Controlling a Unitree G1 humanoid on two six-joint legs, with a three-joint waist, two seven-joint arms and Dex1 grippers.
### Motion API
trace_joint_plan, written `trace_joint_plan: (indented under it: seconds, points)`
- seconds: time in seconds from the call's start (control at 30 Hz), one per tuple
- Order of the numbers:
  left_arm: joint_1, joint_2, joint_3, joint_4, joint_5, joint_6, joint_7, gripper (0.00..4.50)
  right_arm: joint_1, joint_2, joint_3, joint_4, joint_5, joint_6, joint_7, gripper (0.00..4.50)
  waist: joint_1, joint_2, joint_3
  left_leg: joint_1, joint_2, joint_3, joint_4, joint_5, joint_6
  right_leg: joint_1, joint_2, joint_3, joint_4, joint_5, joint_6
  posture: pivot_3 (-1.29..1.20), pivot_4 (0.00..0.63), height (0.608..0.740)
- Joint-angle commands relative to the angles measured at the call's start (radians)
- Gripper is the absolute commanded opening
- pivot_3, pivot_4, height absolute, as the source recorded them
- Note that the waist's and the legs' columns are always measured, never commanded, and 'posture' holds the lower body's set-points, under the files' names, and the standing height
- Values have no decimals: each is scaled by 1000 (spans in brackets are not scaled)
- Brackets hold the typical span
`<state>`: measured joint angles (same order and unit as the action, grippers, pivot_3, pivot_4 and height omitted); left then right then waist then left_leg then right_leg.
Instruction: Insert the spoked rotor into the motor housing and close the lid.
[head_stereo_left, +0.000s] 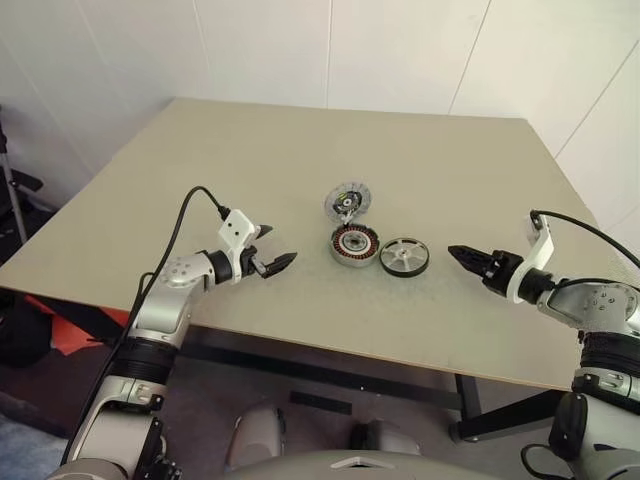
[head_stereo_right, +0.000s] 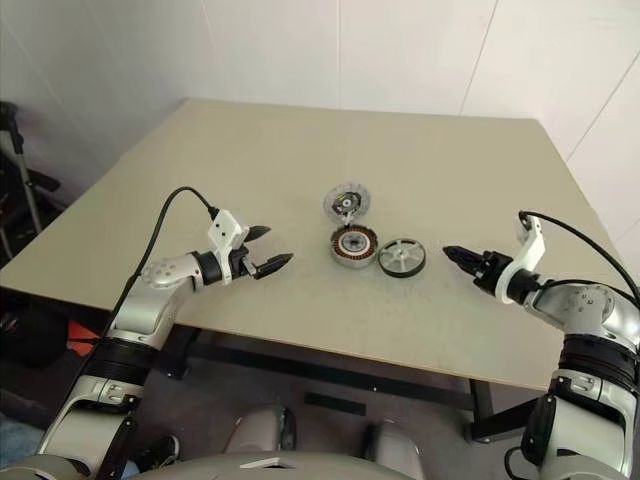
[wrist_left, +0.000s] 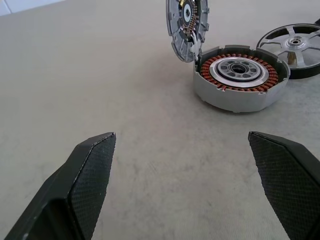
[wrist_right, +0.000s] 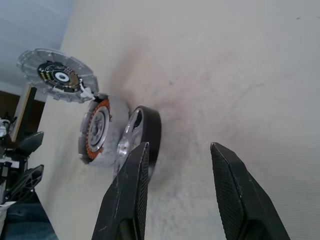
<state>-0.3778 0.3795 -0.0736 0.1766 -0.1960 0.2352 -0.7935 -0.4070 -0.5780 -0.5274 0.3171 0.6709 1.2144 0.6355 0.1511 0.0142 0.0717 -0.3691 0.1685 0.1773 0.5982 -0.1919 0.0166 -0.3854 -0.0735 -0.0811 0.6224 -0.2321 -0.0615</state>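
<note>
**Rotor still out, lid up, both grippers empty**

While the motor housing (head_stereo_left: 354, 245) sits near mid-table (head_stereo_left: 300, 160) with copper windings exposed, its lid (head_stereo_left: 347, 201) stands tilted open at the far edge. Spoked rotor (head_stereo_left: 404, 256) lies flat just beside the housing, on its right, about touching. Left gripper (head_stereo_left: 272, 250) hovers left of the housing, fingers spread wide, nothing held. Right gripper (head_stereo_left: 462, 254) hovers right of the rotor, apart from it, fingers (wrist_right: 127, 195) partly open, nothing between them.
</note>
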Motion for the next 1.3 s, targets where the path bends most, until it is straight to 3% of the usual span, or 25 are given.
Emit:
trace_joint_plan:
  seconds: [0.03, 0.4, 0.5, 0.63, 0.73, 0.87, 0.97, 1.3]
  points:
    - [-16, 0, 1, -7, -1, -22, -2, 4500, 14, 44, 4, -92, 50, 36, -24, 2190, 1, 0, 0, 0, 0, 0, 0, 0, 0, 0, 0, 0, 0, 0, 1, 0, 0, 740]
    - [-8, 6, 7, -17, -1, -20, -1, 4500, 20, 85, 29, -109, 66, 33, -55, 2190, 1, 0, 0, 0, 0, 0, 0, 0, -1, 0, 0, 0, 0, -1, 1, 0, 0, 740]
    - [-7, 9, 10, -19, -1, -20, 1, 4500, 22, 93, 36, -111, 73, 35, -50, 1567, 0, 0, 0, 0, 0, 0, 0, 0, -1, 0, 0, 0, 0, -1, 1, 0, 0, 740]
    - [-6, 14, 13, -18, -2, -22, 2, 4500, 22, 94, 36, -105, 74, 35, -70, 388, 0, 0, -2, 1, 0, 0, -1, 1, -1, 1, 0, 0, 0, -1, 1, 0, 0, 740]
    - [-8, 16, 12, -14, -1, -24, 2, 4500, 16, 95, 21, -87, 82, 31, -87, 340, 0, 0, -2, 2, 0, 0, -1, 1, -1, 2, 0, 0, -1, -1, 2, 0, 0, 740]
    - [-12, 14, 8, -7, 0, -28, 2, 4500, -75, 123, -159, 19, 192, 55, -159, 340, 0, 1, -2, 3, 0, 0, 0, 1, -1, 2, 0, 0, -2, -1, 3, 0, 0, 740]
    - [-15, 12, 4, -3, 2, -31, 0, 4500, -115, 129, -218, 52, 221, 53, -205, 340, 0, 1, -2, 1, -1, 0, 0, 1, -2, 1, 0, 0, -2, 0, 3, 0, 0, 740]
    - [-20, 12, 0, 5, 8, -38, -3, 4500, -151, 195, -249, -24, 329, 200, -322, 340, 1, 2, -2, -3, -1, 0, -3, 1, -2, -3, 0, 0, -2, 3, -4, 0, 0, 740]
